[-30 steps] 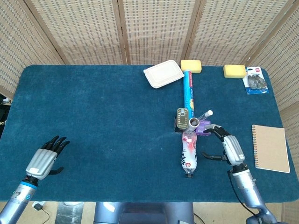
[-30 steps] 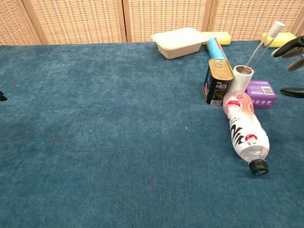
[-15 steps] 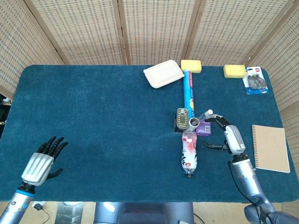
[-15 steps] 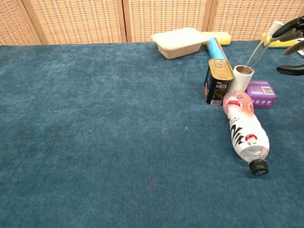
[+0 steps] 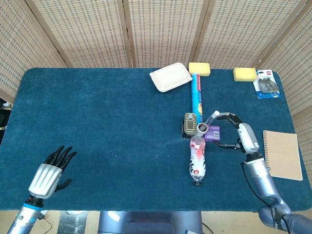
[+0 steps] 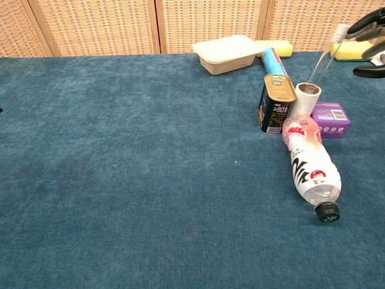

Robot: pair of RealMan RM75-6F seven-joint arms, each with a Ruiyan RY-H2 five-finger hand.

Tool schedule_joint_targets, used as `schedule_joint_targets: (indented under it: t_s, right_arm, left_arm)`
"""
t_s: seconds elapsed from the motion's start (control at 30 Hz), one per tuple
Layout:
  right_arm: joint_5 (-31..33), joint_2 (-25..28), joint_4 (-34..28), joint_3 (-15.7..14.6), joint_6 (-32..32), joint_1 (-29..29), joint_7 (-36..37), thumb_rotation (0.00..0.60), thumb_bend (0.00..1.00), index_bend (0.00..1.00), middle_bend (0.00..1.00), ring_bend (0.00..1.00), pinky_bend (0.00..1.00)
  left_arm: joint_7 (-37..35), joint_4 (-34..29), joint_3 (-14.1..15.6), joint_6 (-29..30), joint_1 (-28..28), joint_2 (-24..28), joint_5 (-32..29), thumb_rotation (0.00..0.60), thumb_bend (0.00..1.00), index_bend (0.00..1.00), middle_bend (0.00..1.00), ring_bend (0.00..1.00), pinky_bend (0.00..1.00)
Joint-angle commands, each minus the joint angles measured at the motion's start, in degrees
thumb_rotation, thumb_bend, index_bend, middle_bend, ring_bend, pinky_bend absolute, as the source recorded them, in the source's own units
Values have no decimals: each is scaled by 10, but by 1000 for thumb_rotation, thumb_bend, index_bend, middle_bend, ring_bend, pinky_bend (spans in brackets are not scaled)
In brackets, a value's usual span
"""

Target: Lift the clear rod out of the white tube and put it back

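**Right hand's fingertips at the cap of the tilted clear rod**

A deep-blue, felt-like table (image 5: pixel 97 122) fills both views, backed by woven cane screens (image 5: pixel 161 29). The tan spiral notebook (image 5: pixel 282 155) lies flat near the table's right edge. A white clamshell box (image 5: pixel 170 77) with rounded corners sits at the far side, beside a long blue cylindrical roll (image 5: pixel 197 95). A clear plastic bottle (image 6: pixel 311 168) with a red-and-white label lies on its side, black cap toward the near edge. Two yellow sponges (image 5: pixel 199 68) rest along the far edge, with a blister pack (image 5: pixel 267 84) near the corner.

The left hand (image 5: pixel 50 171), grey-backed with black fingers, hovers low over the near left corner, fingers spread and holding nothing.

The right hand (image 5: pixel 242 136) curls toward the rod, its dark fingertips (image 6: pixel 368 23) at the rod's white cap; whether they actually pinch it cannot be told.

A rectangular tin can (image 6: pixel 277 103) stands upright, touching the white tube (image 6: pixel 303 99), a short cardboard-lined cylinder standing on end. A small purple box (image 6: pixel 332 118) lies just to the right of it. The clear rod (image 6: pixel 325 57), thin and glassy, leans rightward with its lower end inside the tube.
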Motion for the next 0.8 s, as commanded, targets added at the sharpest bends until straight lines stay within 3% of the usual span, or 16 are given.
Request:
schedule_joint_targets:
  t_s: [0.03,0.8]
  right_arm:
    - [2,-3,6,0,-6,6,3,531,198,286,260,210,280]
    - [26,-15,50,9,-28,28,23,531,197,275,261,209,279]
  left_arm:
    - [4,-2,0,4,3,-1,2,600,163,103,98,20,195]
    - [17,-4,-1,14,16,-10,6,600,163,104,97,23,197]
